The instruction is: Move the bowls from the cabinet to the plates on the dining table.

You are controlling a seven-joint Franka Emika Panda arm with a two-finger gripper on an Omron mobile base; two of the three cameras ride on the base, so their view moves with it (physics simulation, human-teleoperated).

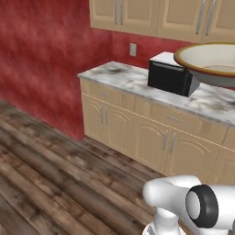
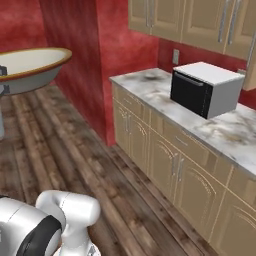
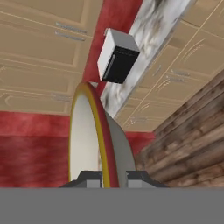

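1. On the left, the red wall (image 1: 41, 55) and wood floor (image 1: 50, 183) leave open room; carry through there.
2. Mid-scene, the microwave (image 1: 170, 75) on the counter (image 1: 119, 78) sits near the path; stay clear of it.
3. At right, the gripper (image 3: 114, 177) is clenched on the tan bowl (image 1: 211, 62) rim, the bowl held aloft, so keep it level.

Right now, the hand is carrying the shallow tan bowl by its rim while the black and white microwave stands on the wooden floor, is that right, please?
Not quite. The black and white microwave stands on the marble counter, not on the wooden floor, as the right base view shows. The rest holds: the hand is shut on the rim of the shallow tan bowl.
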